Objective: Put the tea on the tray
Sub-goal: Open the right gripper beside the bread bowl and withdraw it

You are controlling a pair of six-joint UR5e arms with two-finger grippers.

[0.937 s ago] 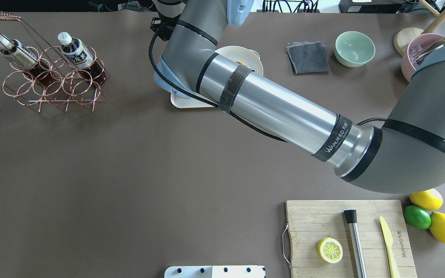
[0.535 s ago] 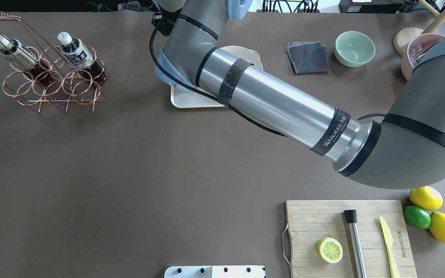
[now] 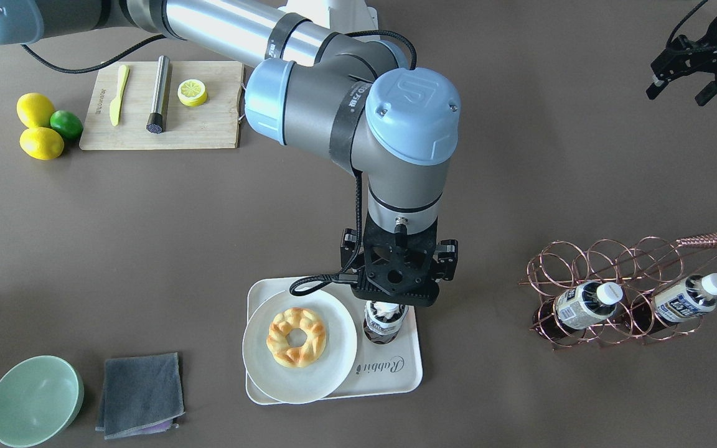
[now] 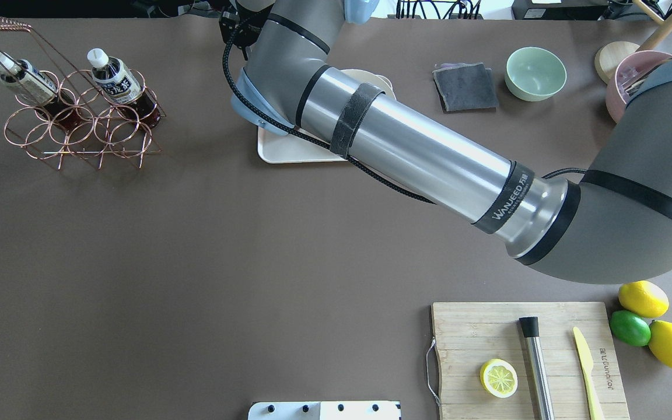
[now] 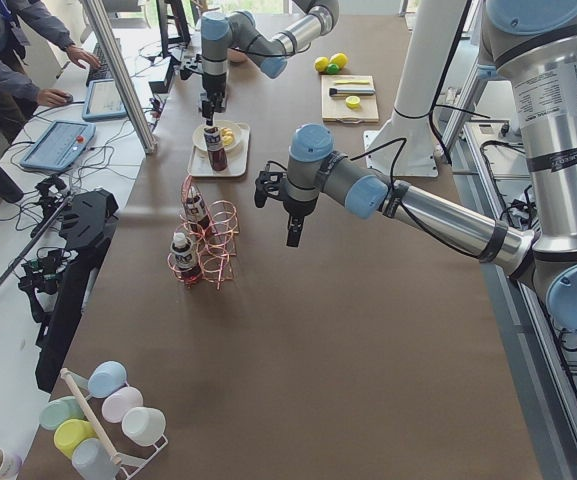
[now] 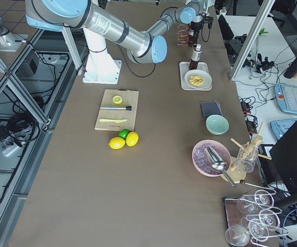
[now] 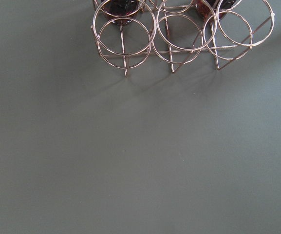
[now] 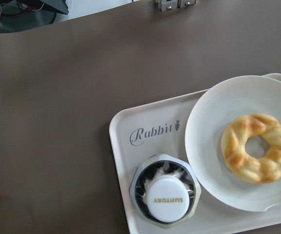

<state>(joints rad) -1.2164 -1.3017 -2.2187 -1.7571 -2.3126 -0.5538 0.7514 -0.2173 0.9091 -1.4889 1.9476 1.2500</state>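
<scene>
A tea bottle (image 3: 384, 320) stands upright on the cream tray (image 3: 389, 375), beside the round plate (image 3: 337, 351) with a pastry ring. The right wrist view looks straight down on the bottle's white cap (image 8: 165, 197) and the tray's "Rabbit" script (image 8: 150, 134). My right gripper (image 3: 394, 283) hangs directly above the bottle, apart from it and holding nothing; its jaws seem open. Two more tea bottles (image 3: 582, 305) (image 3: 685, 297) lie in the copper wire rack (image 3: 613, 264). My left gripper (image 3: 685, 87) is open and empty, hovering well back from the rack.
A wooden cutting board (image 4: 476, 338) with a lemon half, a steel muddler and a yellow knife sits near the robot's right. Lemons and a lime (image 4: 630, 326) lie beside it. A green bowl (image 4: 535, 73), a grey cloth (image 4: 465, 86) and a pink bowl (image 4: 627, 81) stand at the far right.
My right arm's wrist has shifted a little to the left and toward the far edge over the tray. The rack and its two bottles have not moved.
</scene>
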